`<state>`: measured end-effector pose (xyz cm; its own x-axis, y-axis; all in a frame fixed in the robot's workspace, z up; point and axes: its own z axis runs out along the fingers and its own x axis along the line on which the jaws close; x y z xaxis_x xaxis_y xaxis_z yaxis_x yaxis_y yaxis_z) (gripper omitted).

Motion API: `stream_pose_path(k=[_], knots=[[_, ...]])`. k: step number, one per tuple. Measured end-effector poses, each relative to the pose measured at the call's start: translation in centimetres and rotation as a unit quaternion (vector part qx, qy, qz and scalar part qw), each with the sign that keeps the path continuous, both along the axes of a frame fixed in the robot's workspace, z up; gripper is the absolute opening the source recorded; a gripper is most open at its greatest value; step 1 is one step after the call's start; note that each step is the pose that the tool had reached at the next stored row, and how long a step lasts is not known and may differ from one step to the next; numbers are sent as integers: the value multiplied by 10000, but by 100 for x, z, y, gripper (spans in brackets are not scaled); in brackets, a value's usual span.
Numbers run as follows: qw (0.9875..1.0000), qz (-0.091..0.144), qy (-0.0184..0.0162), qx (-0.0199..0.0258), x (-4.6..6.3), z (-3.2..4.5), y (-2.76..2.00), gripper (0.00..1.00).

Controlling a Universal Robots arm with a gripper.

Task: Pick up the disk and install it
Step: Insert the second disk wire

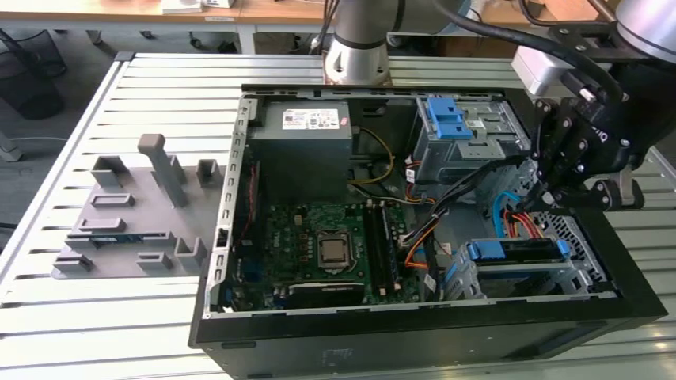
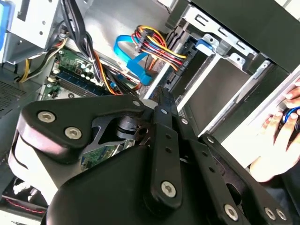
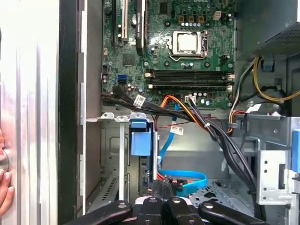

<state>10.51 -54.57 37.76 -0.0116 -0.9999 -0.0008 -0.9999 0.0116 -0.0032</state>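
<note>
The disk [image 1: 514,251] lies in the metal drive cage at the near corner of the open computer case, on the exterior view's right, and its blue bracket [image 1: 488,252] shows at one end. In the first wrist view the blue bracket [image 3: 140,140] sits between the cage rails. My gripper [image 1: 562,201] hangs just above and beyond the cage, apart from the disk. Its fingers [image 3: 161,187] look shut with nothing between them. The black linkages of the gripper [image 2: 161,101] hide much of the second wrist view.
The case holds the motherboard [image 1: 328,241], a grey power-supply box [image 1: 306,131], an upper drive cage with light-blue latches [image 1: 449,119] and loose coloured cables [image 2: 150,44]. A grey fixture [image 1: 132,214] stands outside the case, on the slatted table [image 1: 63,317]. A person's hand [image 2: 279,124] rests by the case.
</note>
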Motion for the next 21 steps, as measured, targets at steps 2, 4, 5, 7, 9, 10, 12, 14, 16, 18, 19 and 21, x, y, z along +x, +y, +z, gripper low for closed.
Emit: stream_pose_path(k=[2, 4, 5, 7, 9, 10, 12, 14, 16, 18, 19, 21], knots=[[10000, 1, 3, -1, 0, 1, 47, 11], [10000, 1, 3, -1, 0, 0, 62, 11], [10000, 1, 3, -5, 0, 0, 67, 11], [10000, 1, 3, -9, 0, 0, 67, 11], [10000, 1, 3, -9, 0, -3, 68, 11], [10000, 1, 3, -10, 0, -5, 70, 11], [10000, 1, 3, -11, 0, -14, 75, 17], [10000, 1, 3, -10, 0, -27, 82, 24], [10000, 1, 3, -11, 0, -40, 90, 25], [10000, 1, 3, -11, 0, -54, 98, 31], [10000, 1, 3, -11, 0, -61, 105, 31], [10000, 1, 4, -10, 0, -76, 119, 31]])
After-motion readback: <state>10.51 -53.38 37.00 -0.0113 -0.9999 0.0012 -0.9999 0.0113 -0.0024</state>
